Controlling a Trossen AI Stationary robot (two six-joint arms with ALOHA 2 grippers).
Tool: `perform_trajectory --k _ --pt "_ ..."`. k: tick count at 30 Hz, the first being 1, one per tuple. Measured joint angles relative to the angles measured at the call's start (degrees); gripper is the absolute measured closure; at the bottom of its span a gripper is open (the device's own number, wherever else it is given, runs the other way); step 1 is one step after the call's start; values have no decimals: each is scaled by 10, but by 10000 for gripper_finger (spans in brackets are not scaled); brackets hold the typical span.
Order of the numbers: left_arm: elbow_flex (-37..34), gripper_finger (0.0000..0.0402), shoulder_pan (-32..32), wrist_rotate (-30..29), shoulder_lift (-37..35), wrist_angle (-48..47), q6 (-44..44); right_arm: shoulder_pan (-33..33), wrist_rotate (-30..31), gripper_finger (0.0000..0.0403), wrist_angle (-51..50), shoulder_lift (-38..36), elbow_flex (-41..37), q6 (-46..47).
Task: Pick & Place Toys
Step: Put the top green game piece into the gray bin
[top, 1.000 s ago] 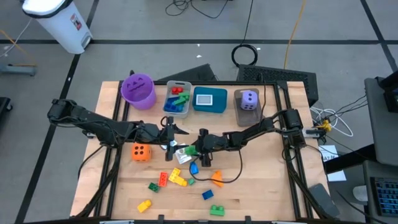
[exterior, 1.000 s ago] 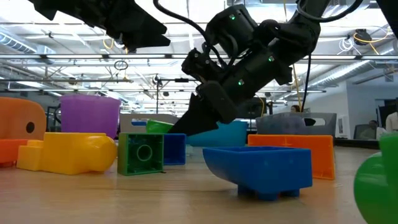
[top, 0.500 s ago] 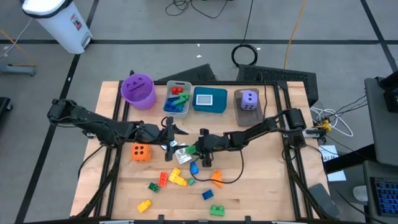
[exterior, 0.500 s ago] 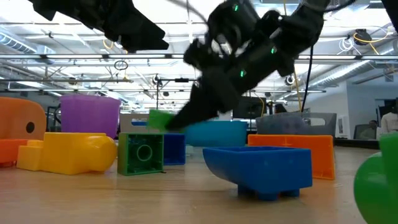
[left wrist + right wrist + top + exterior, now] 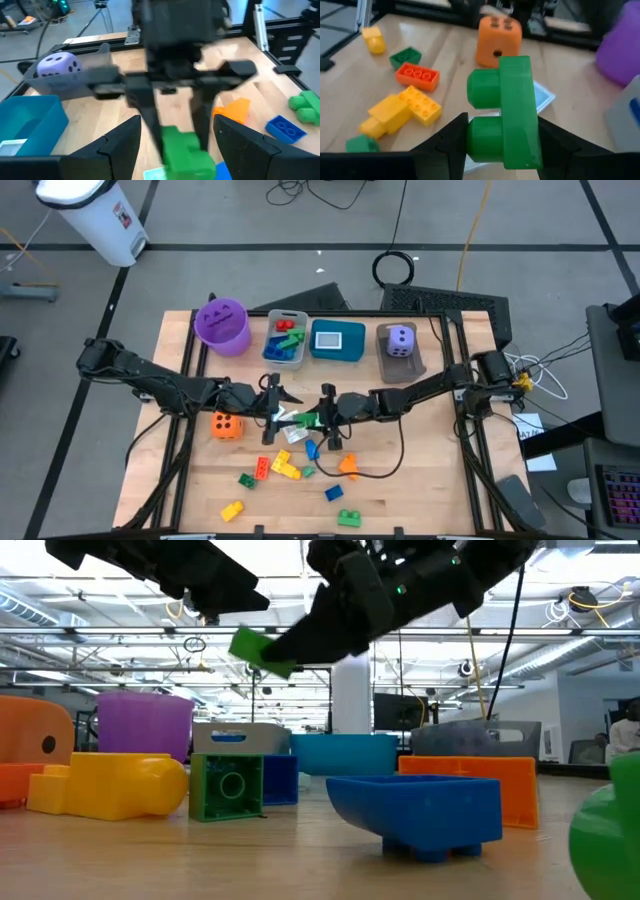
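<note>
One green brick [image 5: 507, 117] is now off the table, pinched between the fingers of the right gripper [image 5: 312, 420] and carried in the air near the middle of the table. A second ago that gripper was low among the loose toys with its fingers wider apart; since then they have closed on the brick and the arm has risen, so in the low view the brick [image 5: 262, 650] now hangs well above the wood instead of sitting down by the bins. That means the pick is done and, as I judge it, a handover to the left gripper comes next.

The left gripper [image 5: 270, 408] has not moved over the same second. It waits just beside the right one, its fingers apart and nothing between them; its own camera looks straight at the held brick [image 5: 185, 152].

Much remains on the table [image 5: 420, 490]. An orange die [image 5: 226, 424] sits near the left arm, and yellow bricks [image 5: 285, 467], a red brick [image 5: 262, 467], green, blue and orange pieces lie scattered toward the front edge. A white card [image 5: 542, 96] lies flat under the raised gripper. Along the far edge stand a purple bucket [image 5: 221, 325], a grey bin [image 5: 286, 338] already holding some red, green and blue bricks, a teal bin [image 5: 337, 340] and a brown bin [image 5: 398, 352] with the purple die [image 5: 400, 339] in it. Which bin this brick belongs in I cannot tell, though the grey one already has bricks.
</note>
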Motion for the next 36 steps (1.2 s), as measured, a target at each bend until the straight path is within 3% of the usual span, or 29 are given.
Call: perform_trajectory --k 4,12,36 --pt "0 144 -11 -2 4 1 2 0 30 236 5 -16 0 -16" --pt "-1 144 -13 -37 20 -2 12 1 27 235 33 -37 0 -27" --pt "0 144 -9 -51 31 32 44 1 27 234 -1 -45 0 -17"
